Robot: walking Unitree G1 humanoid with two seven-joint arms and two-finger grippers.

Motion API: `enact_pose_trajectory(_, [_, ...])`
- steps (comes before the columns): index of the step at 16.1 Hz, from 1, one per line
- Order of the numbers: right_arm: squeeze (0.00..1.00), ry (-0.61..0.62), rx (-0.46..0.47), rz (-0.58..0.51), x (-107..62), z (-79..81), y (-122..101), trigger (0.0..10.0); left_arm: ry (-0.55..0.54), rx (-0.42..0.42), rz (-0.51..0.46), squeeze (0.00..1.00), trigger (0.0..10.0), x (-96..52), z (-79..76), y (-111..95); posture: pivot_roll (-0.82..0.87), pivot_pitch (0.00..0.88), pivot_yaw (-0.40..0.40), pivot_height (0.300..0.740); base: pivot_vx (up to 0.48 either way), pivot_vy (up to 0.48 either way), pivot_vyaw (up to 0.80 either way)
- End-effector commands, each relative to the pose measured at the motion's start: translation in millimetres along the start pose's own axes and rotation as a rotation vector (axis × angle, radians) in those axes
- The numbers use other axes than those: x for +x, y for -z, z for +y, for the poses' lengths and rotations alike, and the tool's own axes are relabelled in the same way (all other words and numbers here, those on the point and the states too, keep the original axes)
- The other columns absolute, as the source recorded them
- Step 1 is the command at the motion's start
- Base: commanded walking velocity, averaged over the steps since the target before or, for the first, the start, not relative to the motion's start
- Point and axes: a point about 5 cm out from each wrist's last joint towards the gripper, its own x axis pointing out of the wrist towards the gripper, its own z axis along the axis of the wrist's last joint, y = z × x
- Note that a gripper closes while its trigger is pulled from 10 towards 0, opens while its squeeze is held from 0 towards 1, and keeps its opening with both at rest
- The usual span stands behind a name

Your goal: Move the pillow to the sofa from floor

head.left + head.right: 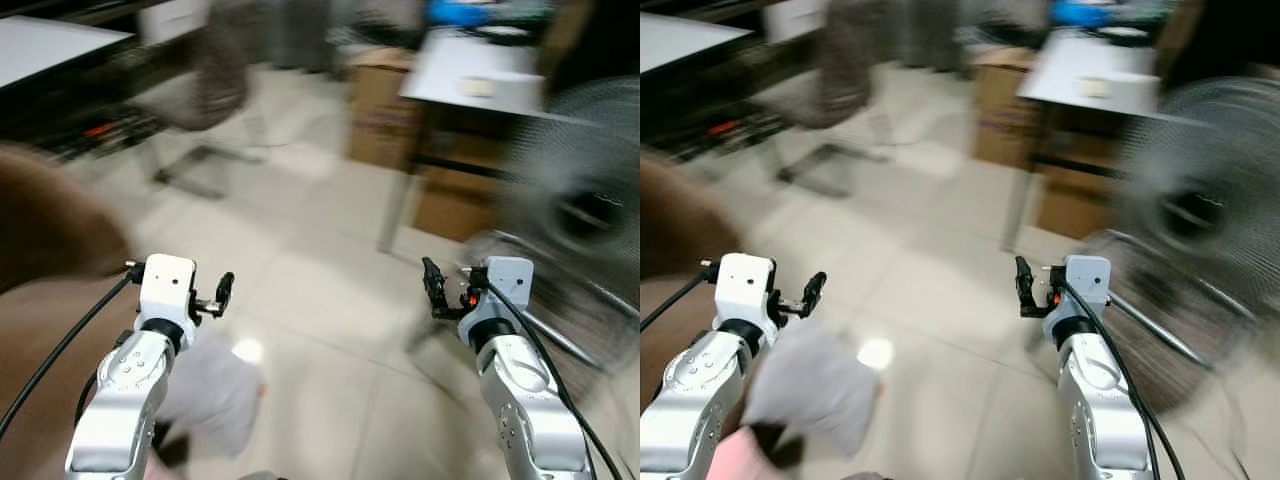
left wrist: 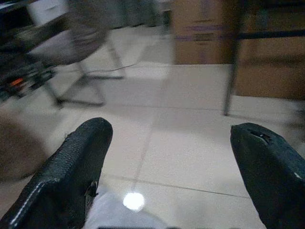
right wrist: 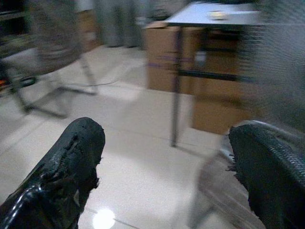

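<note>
A chair point(image 1: 205, 95) is seen far left on the floor point(image 1: 310, 290), boxes point(image 1: 380, 110) under a tabletop point(image 1: 470, 80) far right, a fan point(image 1: 575, 210) at right.

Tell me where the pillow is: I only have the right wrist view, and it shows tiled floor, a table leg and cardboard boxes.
Observer: The soft white pillow lies low on the robot's left, under the left arm, on the pale tiled floor.
Operator: Is the left gripper on it?
Observer: No. The left gripper is open and held above the pillow, holding nothing.
Operator: And the sofa?
Observer: The head views are blurred, but a brown upholstered sofa sits at the far left, beside the pillow.
</note>
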Motion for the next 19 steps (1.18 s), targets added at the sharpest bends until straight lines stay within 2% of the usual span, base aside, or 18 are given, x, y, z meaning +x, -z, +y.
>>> enact_pose_trajectory(1, [0.00, 0.016, -0.004, -0.008, -0.7, -5.3, -5.0, 10.0, 0.010, 0.013, -0.003, 0.00, 10.0, 1.2, -2.9, -1.8, 0.01, 0.000, 0.025, 0.740, 0.000, 0.270, -0.42])
enact_pose_trajectory(3, [0.00, 0.015, -0.028, -0.004, 0.2, -8.5, -6.1, 10.0, 0.007, 0.011, -0.004, 0.00, 10.0, 1.0, -3.8, -1.2, 0.01, 0.000, 0.021, 0.740, 0.000, 0.274, 0.00])
enact_pose_trajectory(10, [0.00, 0.005, -0.012, 0.015, 2.5, -7.2, -7.6, 10.0, -0.006, 0.010, -0.011, 0.00, 10.0, 1.1, -2.1, -1.9, 0.01, 0.000, 0.008, 0.740, 0.000, 0.271, 0.00])
enact_pose_trajectory(11, [0.00, 0.000, -0.080, 0.003, 0.9, -9.0, -9.5, 10.0, -0.006, 0.006, -0.011, 0.00, 10.0, 1.6, -3.2, -1.3, 0.01, 0.000, 0.003, 0.740, 0.000, 0.255, 0.00])
enact_pose_trajectory(12, [0.00, -0.003, -0.083, 0.000, 0.6, -9.7, -10.2, 10.0, -0.007, 0.005, -0.011, 0.00, 10.0, 2.0, -3.9, -1.3, 0.01, 0.000, -0.003, 0.740, 0.000, 0.000, 0.00])
enact_pose_trajectory(15, [0.00, -0.024, -0.186, -0.012, -4.4, -29.1, -17.3, 10.0, -0.020, 0.001, -0.016, 0.00, 10.0, 3.2, -2.9, -1.2, 0.01, 0.000, -0.015, 0.740, 0.000, 0.000, 0.00])
enact_pose_trajectory(17, [0.00, -0.028, -0.143, -0.003, -8.9, -37.7, -19.8, 10.0, -0.024, 0.002, -0.018, 0.00, 10.0, 3.4, -2.1, -1.0, 0.01, 0.000, -0.020, 0.740, 0.000, 0.000, 0.00])
enact_pose_trajectory(18, [0.00, -0.020, -0.078, -0.017, -11.6, -38.5, -24.3, 10.0, -0.027, 0.004, -0.025, 0.00, 10.0, 3.9, -1.9, -1.8, 0.00, 0.000, -0.016, 0.740, 0.000, 0.000, 0.00])
enact_pose_trajectory(19, [0.00, 0.005, -0.057, -0.051, -11.0, -36.0, -27.9, 10.0, -0.025, 0.002, -0.035, 0.00, 10.0, 4.7, -3.2, -3.6, 0.00, 0.000, -0.012, 0.740, 0.000, 0.000, 0.00])
